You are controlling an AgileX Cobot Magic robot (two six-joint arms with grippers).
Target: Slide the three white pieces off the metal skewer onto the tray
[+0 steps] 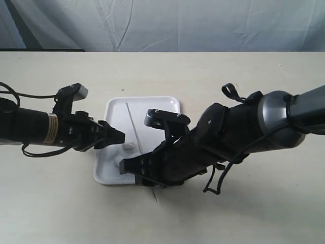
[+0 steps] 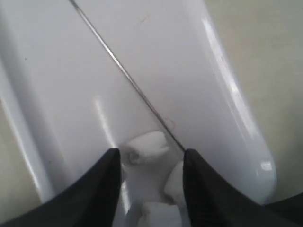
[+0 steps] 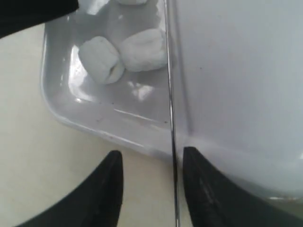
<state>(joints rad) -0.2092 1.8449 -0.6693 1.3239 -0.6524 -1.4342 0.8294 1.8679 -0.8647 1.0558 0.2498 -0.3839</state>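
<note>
Three white pieces (image 2: 147, 147) show in the left wrist view, exterior shows one in full; left gripper (image 2: 151, 152) and right gripper (image 3: 151, 156) gape.

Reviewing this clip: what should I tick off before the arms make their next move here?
1. Three white marshmallow-like pieces off the thin grey metal skewer: ok, they lie beside the bare rod.
2. Pieces inside the white rectangular plastic tray: ok.
3. Left gripper has its jaws open and holds nothing: ok.
4. Right gripper has its jaws open, straddling the skewer without clamping it: ok. Whether a jaw touches the rod: cannot tell.
5. Skewer wholly on the tray: not ok, one end overhangs the rim above the beige table.
</note>
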